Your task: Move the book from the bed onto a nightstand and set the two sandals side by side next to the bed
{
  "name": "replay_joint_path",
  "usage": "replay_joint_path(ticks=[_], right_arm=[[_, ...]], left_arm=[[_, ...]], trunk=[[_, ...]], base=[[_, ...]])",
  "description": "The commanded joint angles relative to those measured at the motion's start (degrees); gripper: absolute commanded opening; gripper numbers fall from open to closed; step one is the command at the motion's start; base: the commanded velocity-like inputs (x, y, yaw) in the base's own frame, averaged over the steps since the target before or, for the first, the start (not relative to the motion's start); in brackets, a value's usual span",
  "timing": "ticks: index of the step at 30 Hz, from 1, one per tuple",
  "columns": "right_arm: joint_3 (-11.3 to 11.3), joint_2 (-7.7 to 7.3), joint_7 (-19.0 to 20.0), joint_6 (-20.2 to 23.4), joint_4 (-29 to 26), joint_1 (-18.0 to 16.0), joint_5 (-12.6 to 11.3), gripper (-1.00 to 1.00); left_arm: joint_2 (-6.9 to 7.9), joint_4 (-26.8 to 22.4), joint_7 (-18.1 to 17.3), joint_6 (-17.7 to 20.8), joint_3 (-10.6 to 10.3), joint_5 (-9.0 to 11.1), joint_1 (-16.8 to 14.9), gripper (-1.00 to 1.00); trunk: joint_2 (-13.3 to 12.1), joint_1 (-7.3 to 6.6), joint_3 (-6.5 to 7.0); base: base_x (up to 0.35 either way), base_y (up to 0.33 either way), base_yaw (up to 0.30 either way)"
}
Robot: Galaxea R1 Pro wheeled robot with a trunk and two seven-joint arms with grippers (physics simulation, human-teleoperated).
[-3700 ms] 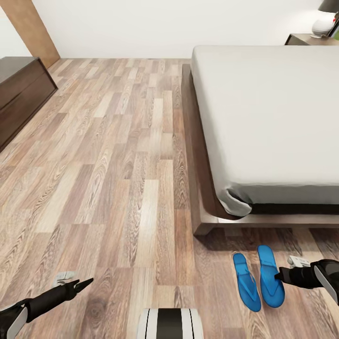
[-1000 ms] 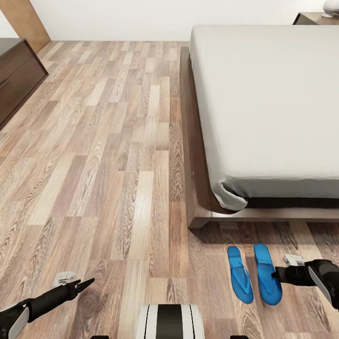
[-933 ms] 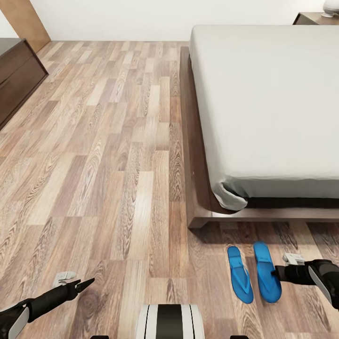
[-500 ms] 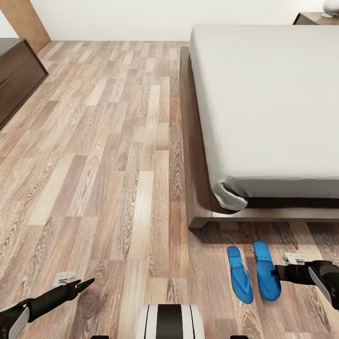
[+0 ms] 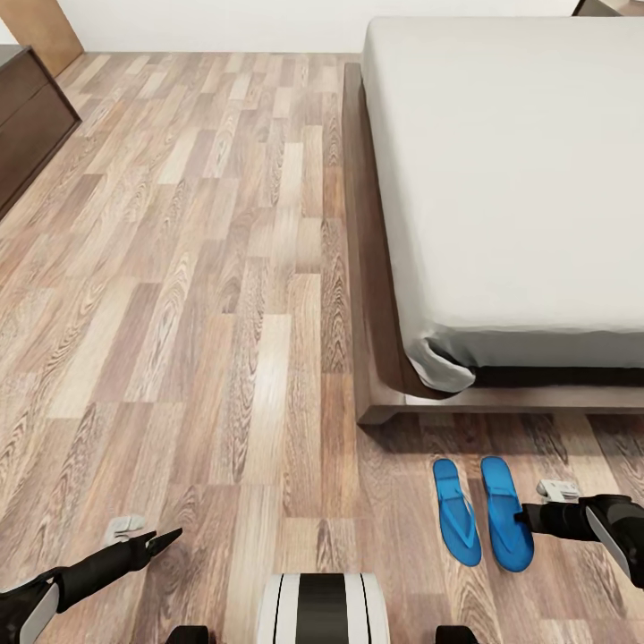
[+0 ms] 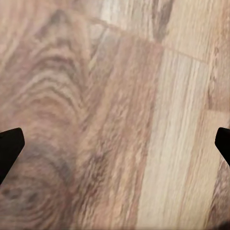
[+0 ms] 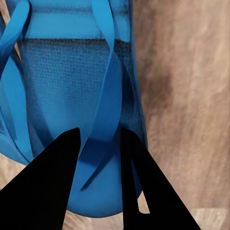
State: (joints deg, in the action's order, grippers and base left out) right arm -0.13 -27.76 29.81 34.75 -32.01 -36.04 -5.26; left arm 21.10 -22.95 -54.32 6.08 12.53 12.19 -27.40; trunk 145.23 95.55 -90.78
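Right gripper (image 7: 98, 167): pinching a strap of the outer sandal (image 5: 505, 512).
Change: sandal nudged slightly, below bed (image 5: 376, 394) foot.
Left gripper (image 6: 115, 143): spread, empty.

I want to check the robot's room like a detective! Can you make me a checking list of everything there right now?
Surface: wood-plank floor, bare where seen.
Job's things: two blue sandals lie side by side on the floor by the bed's foot corner. Book: nothing seen. Nightstand: only a dark corner at the top right edge, too little to tell.
Clutter: nothing seen.
Grippers: right gripper has its fingers around a strap of the right-hand sandal; grip cannot be confirmed. Left gripper open above bare floor.
Cables: nothing seen.
Surroundings: dark wooden cabinet at left, white wall behind.
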Motion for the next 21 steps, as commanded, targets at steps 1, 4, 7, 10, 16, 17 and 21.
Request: replay_joint_path(ticks=[1, 4, 7, 10, 16, 17, 21], right_arm=[[-0.01, -0.02, -0.1, 0.49, -0.06, 0.0, -0.54, -1.0], [0.02, -0.02, -0.1, 0.48, -0.07, -0.02, -0.54, -1.0], [0.02, -0.02, -0.1, 0.48, -0.07, -0.03, -0.54, -1.0], [0.01, -0.02, -0.1, 0.49, -0.1, -0.04, -0.54, -1.0], [0.0, -0.02, -0.1, 0.49, -0.15, -0.01, -0.54, -1.0], [0.0, -0.02, -0.1, 0.49, -0.15, 0.0, -0.54, -1.0], [0.02, -0.02, -0.1, 0.48, -0.16, -0.01, -0.54, -1.0]], left_arm=[[-0.05, 0.01, -0.26, 0.6, 0.13, 0.29, -0.02, 1.0], [-0.16, 0.01, -0.26, 0.6, 0.13, 0.29, -0.02, 1.0], [-0.18, 0.01, -0.26, 0.6, 0.13, 0.29, -0.02, 1.0], [-0.18, 0.01, -0.26, 0.6, 0.13, 0.29, -0.02, 1.0], [-0.18, 0.01, -0.26, 0.6, 0.13, 0.29, -0.02, 1.0], [-0.18, 0.01, -0.26, 0.6, 0.13, 0.29, -0.02, 1.0], [-0.18, 0.01, -0.26, 0.6, 0.13, 0.29, -0.02, 1.0]], trunk=[[0.03, 0.02, -0.25], [0.07, 0.09, -0.92], [0.11, 0.17, -1.58], [0.15, 0.25, -2.25], [0.16, 0.27, -2.47], [0.16, 0.27, -2.47], [0.16, 0.27, -2.47]], base=[[0.0, 0.0, 0.0], [0.0, 0.0, 0.0], [0.0, 0.0, 0.0], [0.0, 0.0, 0.0], [0.0, 0.0, 0.0], [0.0, 0.0, 0.0], [0.098, -0.013, 0.0]])
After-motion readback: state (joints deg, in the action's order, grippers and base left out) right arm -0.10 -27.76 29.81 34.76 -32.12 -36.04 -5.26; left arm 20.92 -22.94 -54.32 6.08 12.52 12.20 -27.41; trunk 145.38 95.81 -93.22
